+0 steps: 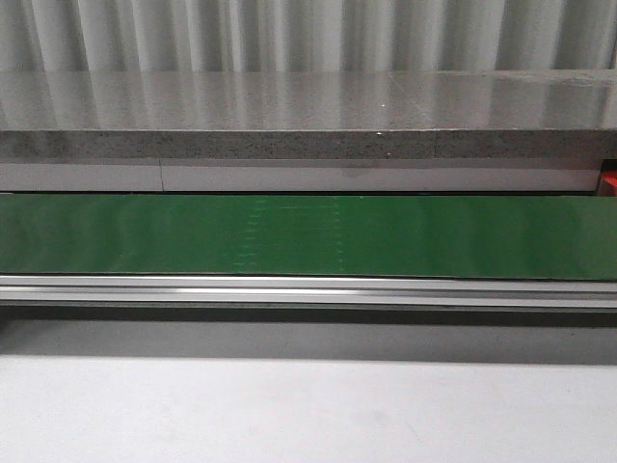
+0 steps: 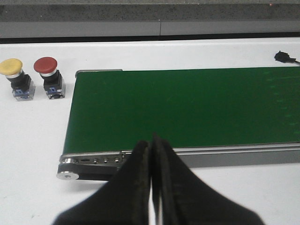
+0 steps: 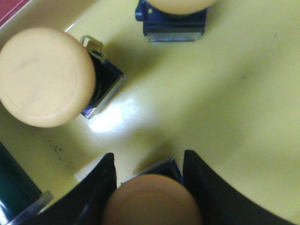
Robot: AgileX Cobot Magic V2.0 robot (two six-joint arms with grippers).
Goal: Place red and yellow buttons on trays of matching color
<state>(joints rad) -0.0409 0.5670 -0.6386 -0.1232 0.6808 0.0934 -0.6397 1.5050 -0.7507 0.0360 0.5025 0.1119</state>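
Belt: a green belt is running across the front view; nothing is riding on it, and neither arm is showing there.

Left gripper: the left gripper is hanging over the near rail of the belt with its black fingers pressed together, holding nothing.

Loose buttons: in the left wrist view a yellow button and a red button are standing upright on the white desk, at about 10 o'clock from the left gripper, just beside each other and just off the belt's end.

Right gripper: the right gripper is sitting low over the yellow tray, pinching a held button by the body under its yellow cap, one finger on each side.

Tray contents: two more yellow-capped buttons are sitting in the tray already, a near button at 10 o'clock from the right gripper and a far button at 12 o'clock, well apart from each other.

Handling, my guess: hard plastic, light, rigid; the domed cap is looking smooth and likely slippery, so the squared block beneath is the place to take hold.

Progress, my guess: the held one is being set down; the two on the desk are waiting.
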